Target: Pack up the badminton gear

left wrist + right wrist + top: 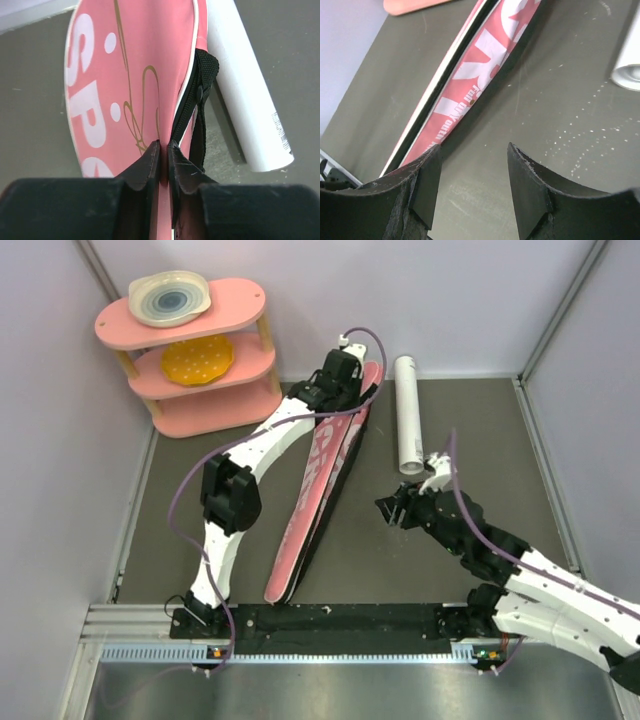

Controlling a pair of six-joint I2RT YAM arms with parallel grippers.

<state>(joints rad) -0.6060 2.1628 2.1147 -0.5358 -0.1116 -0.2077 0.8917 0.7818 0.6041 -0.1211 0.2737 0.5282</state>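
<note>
On the right side of the dark table, the right gripper hangs high over the mat with its fingers apart and nothing between them. It is just right of the middle of the bag and not touching it. The bag is long and pink with white lettering. It lies on a slant across the middle of the table, with its narrow tip near the front edge between the two arm bases and its wide end far back and a little to the right. The left arm reaches from the near left along the bag to that far end. There the left gripper is pinched together on the bag's rim, the pink edge caught between its fingers. A black strap runs along the rim just right of the grip. Just right of the bag's far end lies the white tube, pointing near to far, and its near end is just beyond the right gripper. In the far left corner stands a pink shelf, well apart from the bag, with a pale bowl on its top tier and a yellow plate on the middle one.
</note>
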